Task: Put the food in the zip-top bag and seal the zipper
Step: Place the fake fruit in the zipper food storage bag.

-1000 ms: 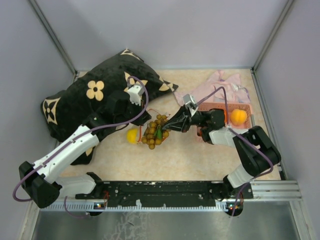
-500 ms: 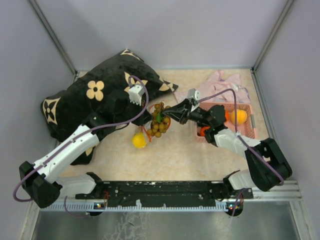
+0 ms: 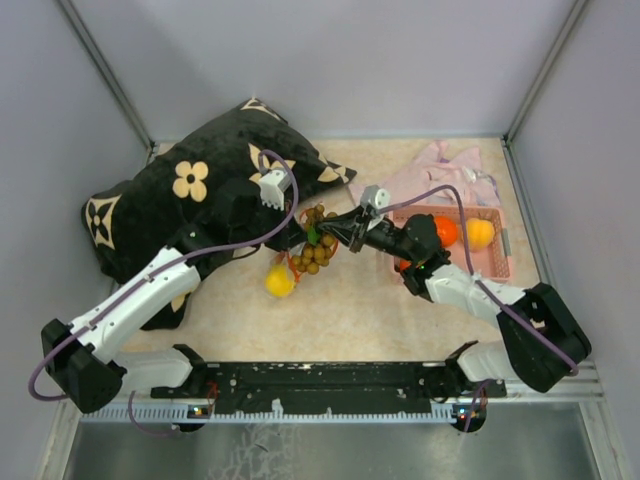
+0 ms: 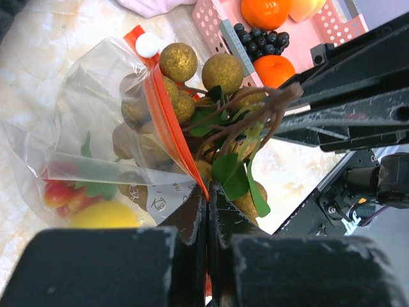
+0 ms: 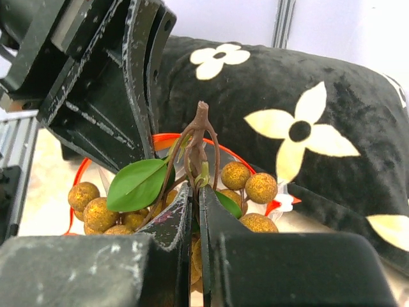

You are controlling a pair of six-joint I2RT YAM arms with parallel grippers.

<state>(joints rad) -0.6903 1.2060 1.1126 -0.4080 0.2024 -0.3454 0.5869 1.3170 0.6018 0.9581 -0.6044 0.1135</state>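
**Clear plastic zip-top bag (image 4: 89, 137) held by its lip, grape bunch (image 4: 214, 96) at the mouth**

The left gripper (image 4: 208, 192) is clamped on the orange-red zipper (image 4: 167, 118) and holds the mouth up. The right gripper (image 5: 195, 192) is pinched shut on the bunch's woody stem. Some berries sit behind the plastic, others outside the strip. A lemon (image 4: 102, 216) lies at the bag's bottom. From overhead the bag hangs near the table's centre, with the pink basket (image 3: 505, 262) at its three o'clock holding more fruit. Best to lower the bunch straight down until the top berries clear the strip. The leaves look likely to snag, so the left hold should stay steady.
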